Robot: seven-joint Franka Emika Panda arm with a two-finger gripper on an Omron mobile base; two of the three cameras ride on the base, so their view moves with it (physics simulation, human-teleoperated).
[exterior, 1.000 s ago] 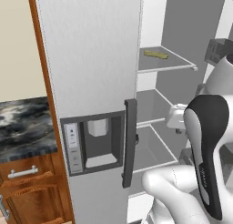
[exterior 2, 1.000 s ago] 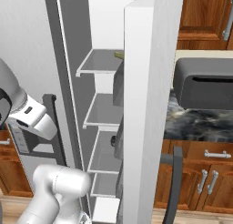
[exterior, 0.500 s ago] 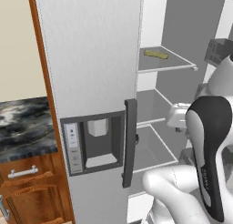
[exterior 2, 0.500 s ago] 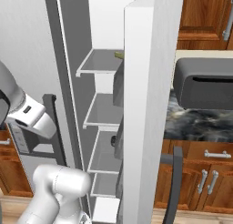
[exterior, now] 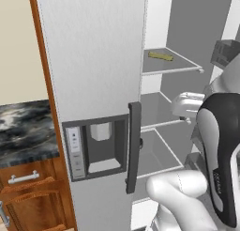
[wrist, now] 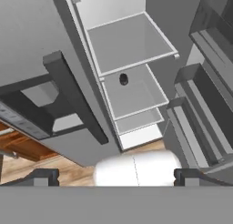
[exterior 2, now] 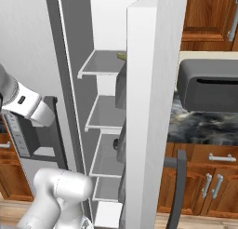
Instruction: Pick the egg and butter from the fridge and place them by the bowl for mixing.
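On the far left of the left base view a dark marbled counter (exterior: 23,131) sits over a wooden cabinet (exterior: 33,197) with a pale bar handle. Next comes the closed left door of the fridge (exterior: 93,61), light grey, with its recessed dispenser panel (exterior: 96,148) and a dark vertical door handle (exterior: 133,148) at its right edge. Right of that the fridge stands open — grey shelves step back into the compartment, and the butter (exterior: 161,56) lies flat on the upper shelf (exterior: 171,65), a thin olive-yellow stick near the shelf's back left. The white arm rises in front of the lower shelves at the right edge.

In the right base view, left to right: the arm, the open compartment with its stacked shelves, the swung-out right fridge door (exterior 2: 148,107) seen edge-on, then a dark toaster (exterior 2: 209,90) on the marbled counter, with wooden cabinets above and below.

In the hand view the gripper (wrist: 116,176) points down past the shelves toward the wooden floor, its fingertips (wrist: 42,176) spread as wide as they go with nothing between them. A small dark object (wrist: 123,78) sits on a middle shelf; what it is cannot be told.
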